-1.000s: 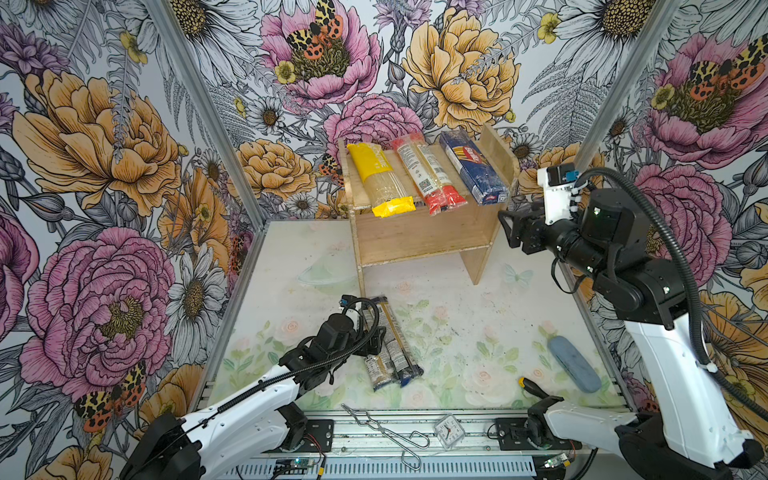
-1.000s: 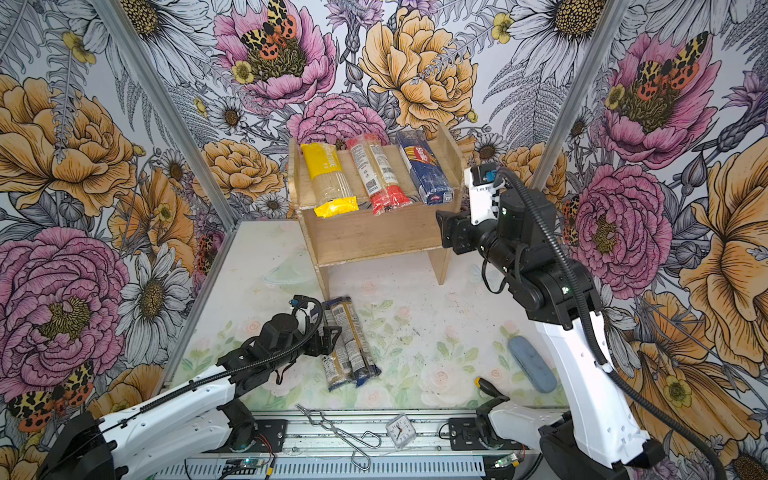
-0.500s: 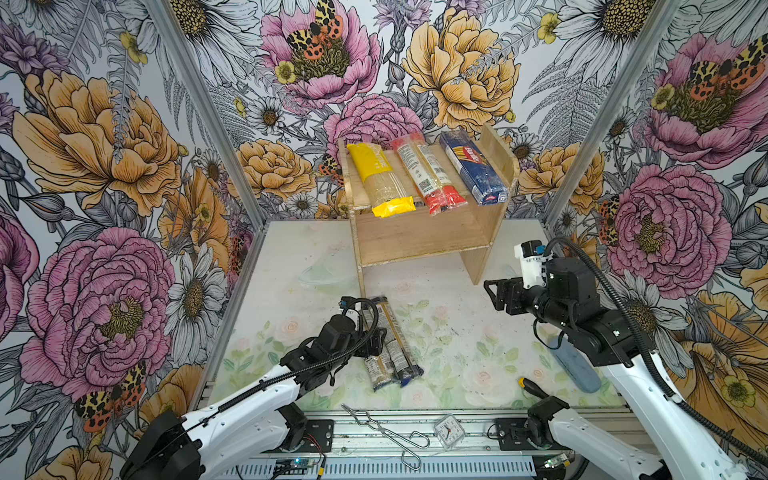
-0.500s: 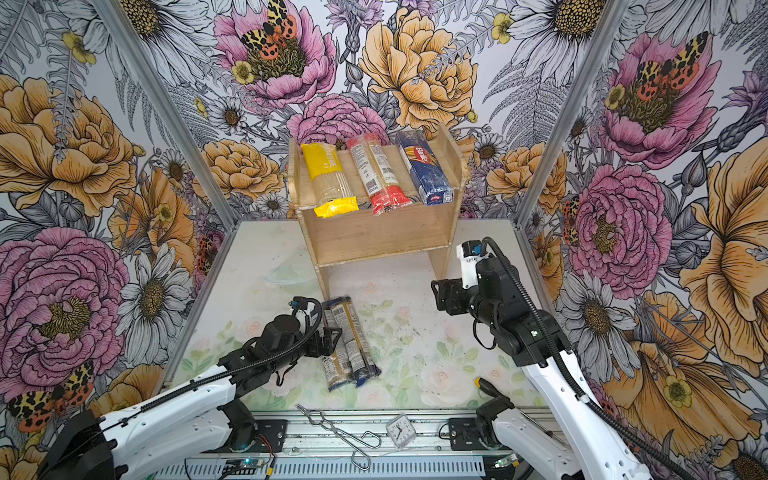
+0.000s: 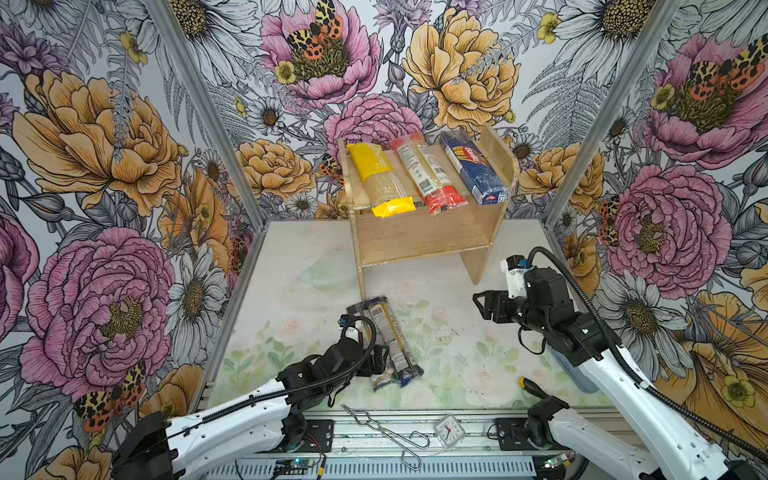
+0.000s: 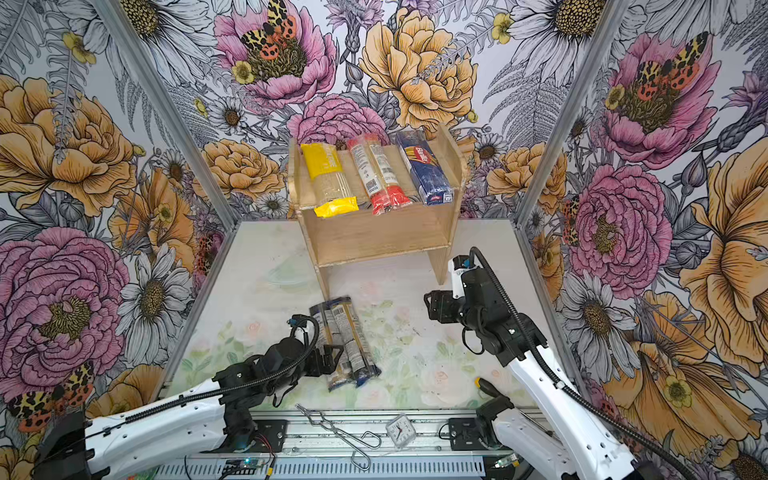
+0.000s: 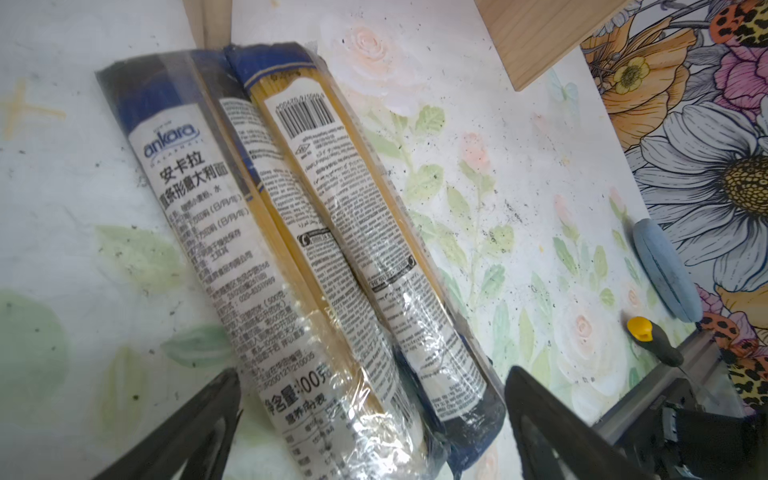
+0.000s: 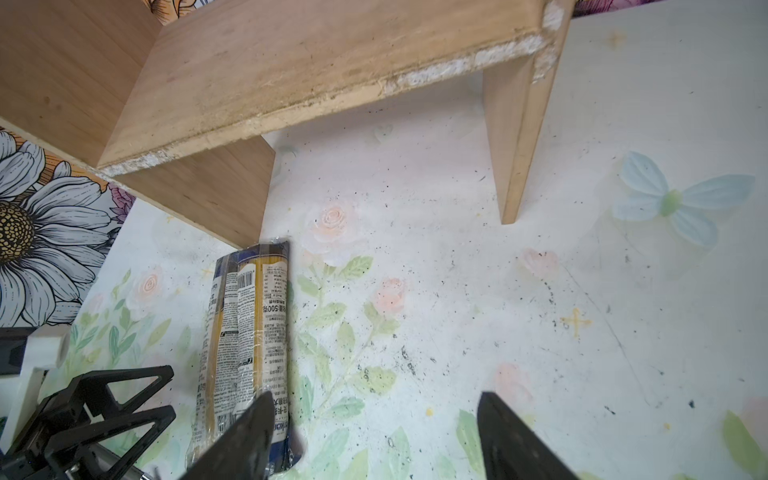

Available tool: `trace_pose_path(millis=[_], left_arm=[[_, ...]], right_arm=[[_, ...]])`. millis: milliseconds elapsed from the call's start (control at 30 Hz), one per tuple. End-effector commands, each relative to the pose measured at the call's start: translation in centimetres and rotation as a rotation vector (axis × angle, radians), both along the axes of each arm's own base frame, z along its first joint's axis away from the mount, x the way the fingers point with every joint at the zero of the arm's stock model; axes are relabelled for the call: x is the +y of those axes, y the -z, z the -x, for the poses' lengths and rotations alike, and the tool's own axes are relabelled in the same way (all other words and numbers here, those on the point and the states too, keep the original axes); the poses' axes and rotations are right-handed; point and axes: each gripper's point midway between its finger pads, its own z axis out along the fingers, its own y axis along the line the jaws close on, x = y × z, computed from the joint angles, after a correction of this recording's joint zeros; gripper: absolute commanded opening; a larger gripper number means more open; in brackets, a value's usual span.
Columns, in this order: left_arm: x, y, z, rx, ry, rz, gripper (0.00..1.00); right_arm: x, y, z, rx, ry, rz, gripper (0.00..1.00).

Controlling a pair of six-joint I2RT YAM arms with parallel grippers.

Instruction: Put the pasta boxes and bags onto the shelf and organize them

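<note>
The wooden shelf (image 5: pixel 424 237) (image 6: pixel 374 239) stands at the back of the table. On its top tier lie a yellow-ended pack (image 5: pixel 380 183), a red-ended pack (image 5: pixel 428 174) and a dark blue Barilla pack (image 5: pixel 473 170). Two slim clear packs with dark blue ends (image 5: pixel 386 336) (image 6: pixel 347 336) (image 8: pixel 249 332) lie side by side on the table in front of the shelf's left leg. My left gripper (image 5: pixel 376 361) (image 7: pixel 372 374) is open, its jaws standing on either side of both packs' near ends. My right gripper (image 5: pixel 484 305) (image 8: pixel 374 399) hangs open and empty, right of the packs.
A blue oval case (image 7: pixel 665 270) lies by the right wall, partly under the right arm. A yellow-and-black screwdriver (image 5: pixel 530 384), metal tongs (image 5: pixel 382 430) and a small clock (image 5: pixel 449 432) sit along the front rail. The shelf's lower tier (image 8: pixel 291 75) holds nothing.
The right arm has come down and forward from beside the shelf's top tier to well above the table near the shelf's right leg. The left arm has moved slightly; all packs have stayed put.
</note>
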Motion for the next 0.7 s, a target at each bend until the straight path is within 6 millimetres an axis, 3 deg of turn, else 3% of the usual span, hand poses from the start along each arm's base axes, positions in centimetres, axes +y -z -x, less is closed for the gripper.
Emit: trace_pose_path(millis=[0, 500, 667], left_arm=[[1.3, 1.3, 0.5, 0.033, -0.098, -0.006, 0.99], [1.4, 4.5, 1.5, 0.156, -0.163, -0.085, 0.99], [1.2, 4.6, 1.4, 0.162, -0.171, -0.095, 0.99]], right_arm=[[0.8, 0.8, -0.1, 0.007, -0.009, -0.034, 0.78], [1.0, 3.0, 0.1, 0.016, 0.01, -0.063, 0.78], [1.1, 3.4, 0.1, 0.022, 0.011, -0.067, 0.78]])
